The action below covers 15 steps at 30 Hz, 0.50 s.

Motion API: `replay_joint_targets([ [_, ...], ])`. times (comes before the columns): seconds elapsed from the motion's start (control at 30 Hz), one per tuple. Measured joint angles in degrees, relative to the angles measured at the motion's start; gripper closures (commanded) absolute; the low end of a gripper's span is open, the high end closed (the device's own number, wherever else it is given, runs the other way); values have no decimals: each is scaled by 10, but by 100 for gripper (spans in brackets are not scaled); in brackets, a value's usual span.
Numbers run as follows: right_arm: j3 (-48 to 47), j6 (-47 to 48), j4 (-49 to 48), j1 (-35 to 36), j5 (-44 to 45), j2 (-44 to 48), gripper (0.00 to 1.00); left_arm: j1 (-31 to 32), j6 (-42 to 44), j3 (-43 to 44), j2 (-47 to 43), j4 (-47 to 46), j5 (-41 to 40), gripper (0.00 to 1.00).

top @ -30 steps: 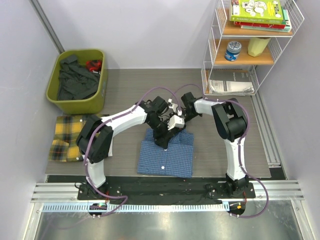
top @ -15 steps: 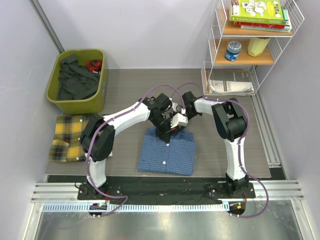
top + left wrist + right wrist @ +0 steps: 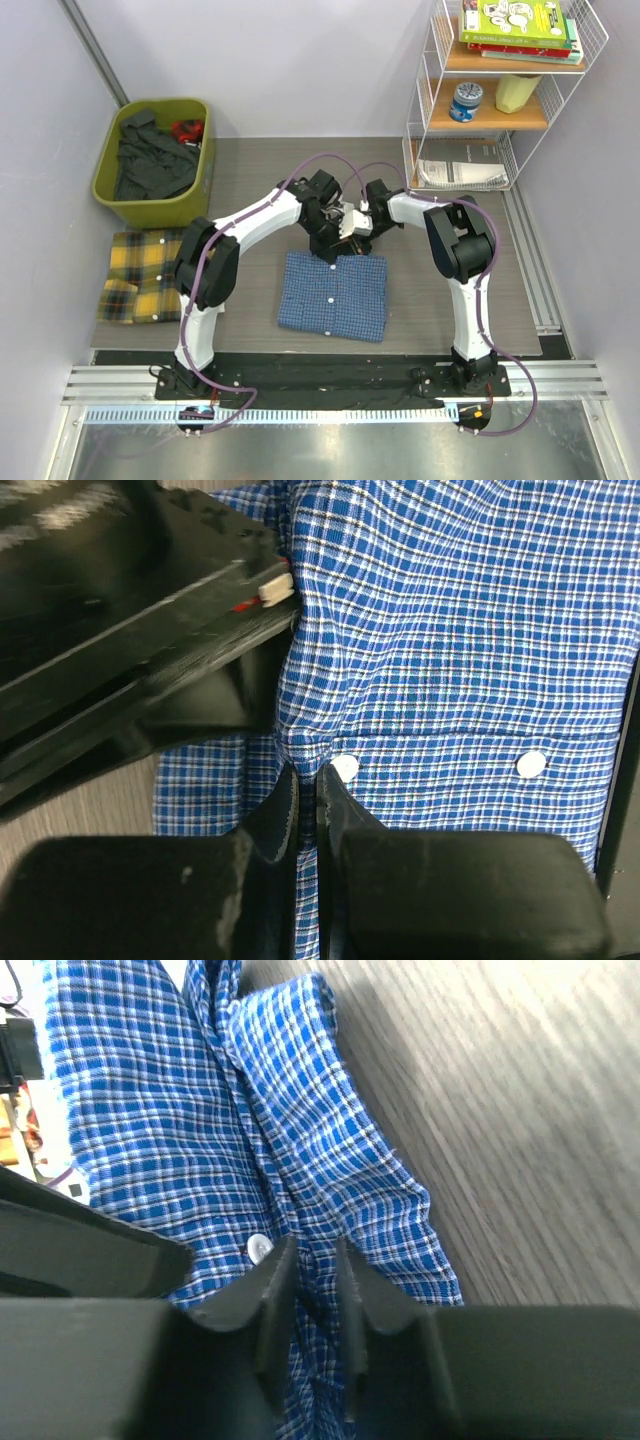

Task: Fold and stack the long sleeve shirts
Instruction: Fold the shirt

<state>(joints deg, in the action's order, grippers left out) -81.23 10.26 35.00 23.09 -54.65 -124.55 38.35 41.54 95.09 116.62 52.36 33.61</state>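
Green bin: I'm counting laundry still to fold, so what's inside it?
Crumpled dark clothing lies in the green bin, with something red at its far right corner. Anything beneath the clothing is covered.

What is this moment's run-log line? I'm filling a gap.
left gripper: shut on blue shirt | right gripper: slightly open at blue shirt | yellow shirt: lying apart, far left

We see a blue shirt [image 3: 333, 295] in a fine white-and-dark check with white buttons. There is also a yellow shirt [image 3: 140, 275] in black-and-white plaid, an olive-green bin [image 3: 150, 212] of dark grey clothes [image 3: 150, 165], a grey-brown wood-grain desk [image 3: 250, 170], and white arms [image 3: 255, 215] with black fingers [image 3: 278, 825].
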Motion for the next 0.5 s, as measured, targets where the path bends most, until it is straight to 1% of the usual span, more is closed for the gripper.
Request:
replay_joint_targets([
  [0.23, -43, 3, 29, -6, 34, 5, 55, 0, 11, -4, 1, 0, -2, 99],
  [0.3, -56, 1, 36, -13, 44, 12, 46, 0, 12, -4, 1, 0, -2, 97],
  [0.33, -63, 0, 40, -20, 48, 20, 43, 0, 12, -4, 1, 1, -2, 95],
  [0.37, -67, -2, 43, -26, 51, 26, 34, 0, 12, -4, 1, 1, -2, 93],
  [0.4, -71, -2, 49, -37, 51, 36, 28, 0, 12, -4, 1, 3, -2, 88],
  [0.47, -74, -3, 58, -57, 49, 56, 19, 0, 12, -3, 1, 3, -2, 82],
  [0.5, -74, -2, 65, -69, 47, 67, 17, 0, 12, -2, 1, 4, -2, 74],
])
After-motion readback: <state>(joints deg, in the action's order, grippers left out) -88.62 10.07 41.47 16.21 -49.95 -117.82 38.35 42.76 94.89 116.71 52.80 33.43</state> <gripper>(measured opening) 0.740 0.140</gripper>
